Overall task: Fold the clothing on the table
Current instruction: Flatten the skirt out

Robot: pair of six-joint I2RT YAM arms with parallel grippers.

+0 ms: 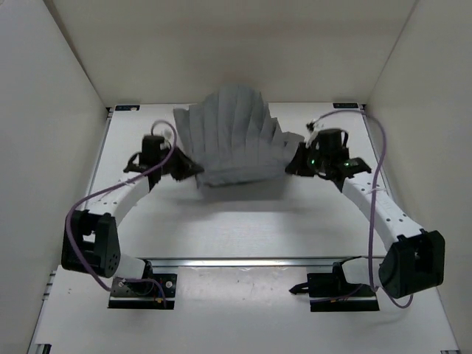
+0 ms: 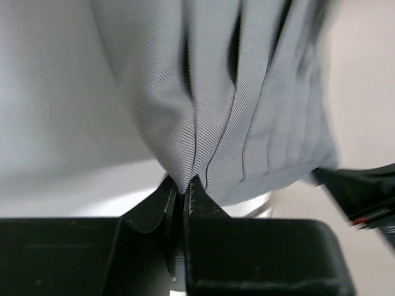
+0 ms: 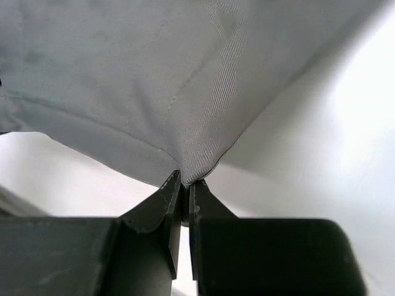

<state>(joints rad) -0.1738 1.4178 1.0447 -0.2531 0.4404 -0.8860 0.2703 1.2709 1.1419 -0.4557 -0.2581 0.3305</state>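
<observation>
Above the middle of the far half of the table point(image 1: 243, 228) we see the clothing point(image 1: 232, 140) stretched between both arms, and much of it is hard to read. In the top view its near edge throws a shadow on the white surface, yet we cannot tell whether its far part rests on the table or hangs free. Each wrist view cuts the fabric off at the frame edges. The left wrist view is blurred towards its right side, where a dark shape enters that we cannot identify. The left gripper point(image 2: 182, 188) has its jaws pressed together on a bunched corner of pleats. The right gripper point(image 3: 184, 180) is likewise pinched tight on a smooth corner of cloth. Both arms reach forward from their bases, bow outward at the elbows and bend back in, so that the wrists face each other across the garment. Its long axis runs left to right between the two claws. The pleats run from near to far, fanning out towards the back wall.
</observation>
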